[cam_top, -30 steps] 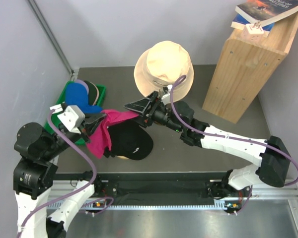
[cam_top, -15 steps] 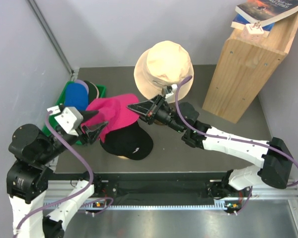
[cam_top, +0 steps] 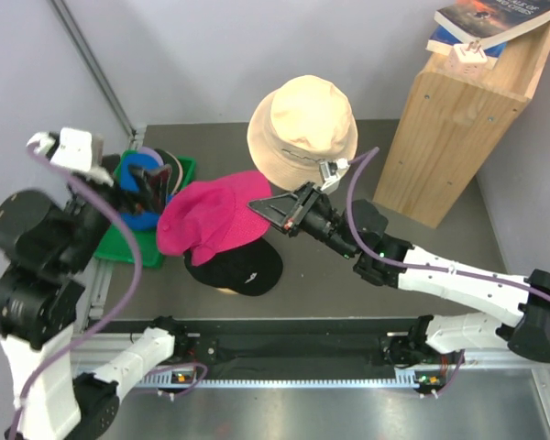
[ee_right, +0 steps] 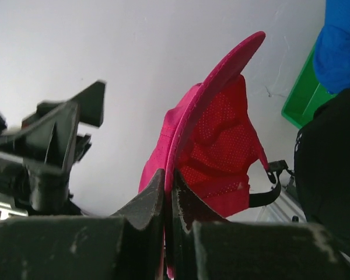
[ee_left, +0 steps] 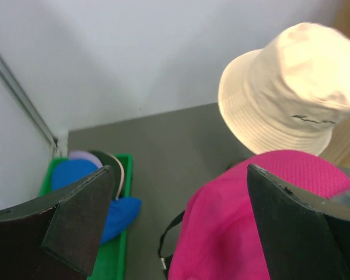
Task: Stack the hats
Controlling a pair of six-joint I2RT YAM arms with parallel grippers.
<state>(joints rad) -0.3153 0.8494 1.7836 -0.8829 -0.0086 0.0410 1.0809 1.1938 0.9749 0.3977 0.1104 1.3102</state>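
A magenta cap (cam_top: 206, 220) hangs over the black cap (cam_top: 243, 268) in the middle of the table. My right gripper (cam_top: 259, 206) is shut on the magenta cap's brim. In the right wrist view the brim edge is pinched between the right gripper (ee_right: 168, 179) tips, and the magenta cap (ee_right: 219, 146) shows its mesh underside. My left gripper (cam_top: 147, 188) is raised above the green tray (cam_top: 128, 243), open and empty. The left wrist view looks past the left gripper (ee_left: 178, 230) at the magenta cap (ee_left: 233, 233) below. A blue cap (cam_top: 139, 170) lies in the tray.
A cream bucket hat (cam_top: 302, 124) sits behind the caps. A tall wooden box (cam_top: 449, 119) with books (cam_top: 486, 18) on top stands at the back right. The tray rests against the left wall, with lavender and dark caps beside the blue one.
My left gripper opened, let go of the magenta cap, and rose back to the left over the tray. My right gripper shut on the brim and the cap spread over the black one.
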